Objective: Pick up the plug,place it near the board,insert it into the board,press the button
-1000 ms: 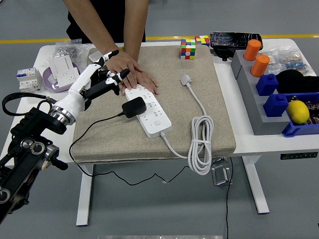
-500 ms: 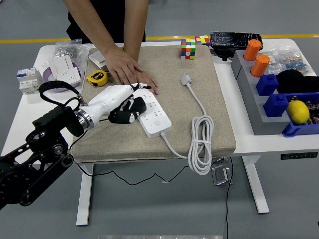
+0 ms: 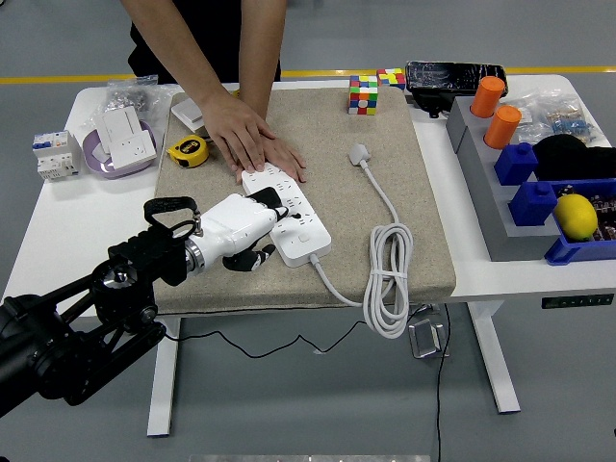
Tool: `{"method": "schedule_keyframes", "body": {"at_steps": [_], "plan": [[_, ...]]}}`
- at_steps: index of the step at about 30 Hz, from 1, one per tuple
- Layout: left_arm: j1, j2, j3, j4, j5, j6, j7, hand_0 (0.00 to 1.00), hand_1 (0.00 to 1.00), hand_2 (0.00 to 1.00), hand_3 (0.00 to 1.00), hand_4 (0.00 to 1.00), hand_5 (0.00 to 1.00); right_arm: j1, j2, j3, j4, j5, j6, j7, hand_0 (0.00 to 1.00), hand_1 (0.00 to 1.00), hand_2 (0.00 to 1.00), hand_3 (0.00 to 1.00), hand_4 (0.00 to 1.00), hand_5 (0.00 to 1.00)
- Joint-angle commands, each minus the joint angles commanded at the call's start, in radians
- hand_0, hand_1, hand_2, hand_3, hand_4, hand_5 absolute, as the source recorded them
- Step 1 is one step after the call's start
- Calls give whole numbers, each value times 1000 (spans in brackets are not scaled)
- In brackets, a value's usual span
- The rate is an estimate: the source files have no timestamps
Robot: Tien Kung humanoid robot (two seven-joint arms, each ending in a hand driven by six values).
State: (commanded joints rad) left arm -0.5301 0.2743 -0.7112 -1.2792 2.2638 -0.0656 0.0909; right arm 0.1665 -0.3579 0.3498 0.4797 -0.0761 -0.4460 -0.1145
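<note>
A white table (image 3: 58,207) runs across the view, its near edge at six o'clock and bare floor below. At nine o'clock a white breaker (image 3: 50,152) stands near the left edge, just beside a purple dish (image 3: 106,166) holding a white socket plate (image 3: 126,130). A tan mat (image 3: 423,231) covers the middle of the table, and its right half lies mostly bare, giving open room there. A yellow tape measure (image 3: 189,151) sits on the mat's upper left.

The left arm (image 3: 67,327) comes in from seven o'clock. Its white left hand (image 3: 241,231) lies palm down with the fingers curled over the black plug (image 3: 268,204), which sits on the near left part of the white power strip (image 3: 289,217). The plug is mostly hidden under the hand, so it cannot be told whether it is seated in a socket. A thin black cable (image 3: 241,339) trails off the mat's near edge.

At twelve o'clock a person's hand (image 3: 245,135) presses flat on the strip's far end, the body cut off by the top edge.

The strip's own white cord (image 3: 390,279) coils at five o'clock, hanging over the mat's near edge, and ends in a white plug head (image 3: 360,153). Two puzzle cubes (image 3: 364,94) stand at one o'clock. At three o'clock orange cylinders (image 3: 501,125), blue blocks (image 3: 531,197) and a lemon (image 3: 576,216) crowd the right edge.
</note>
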Motion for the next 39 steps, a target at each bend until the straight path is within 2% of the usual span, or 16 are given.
{"method": "schedule_keyframes", "body": {"at_steps": [6, 17, 39], "plan": [[-9, -19, 29, 53, 0, 5, -4, 112, 24, 153, 893, 515, 4, 2, -3, -4, 1, -1, -1, 0, 883, 826, 782, 785, 998, 992], [-17, -42, 40, 61, -1, 17, -6, 112, 24, 153, 895, 511, 2, -1, -3, -9, 2, -1, -2, -1, 883, 826, 782, 785, 998, 992], [-35, -51, 60, 105, 5, 16, -6, 111, 24, 154, 895, 509, 2, 3, -4, -7, 1, 1, -2, 0, 883, 826, 782, 784, 998, 992]]}}
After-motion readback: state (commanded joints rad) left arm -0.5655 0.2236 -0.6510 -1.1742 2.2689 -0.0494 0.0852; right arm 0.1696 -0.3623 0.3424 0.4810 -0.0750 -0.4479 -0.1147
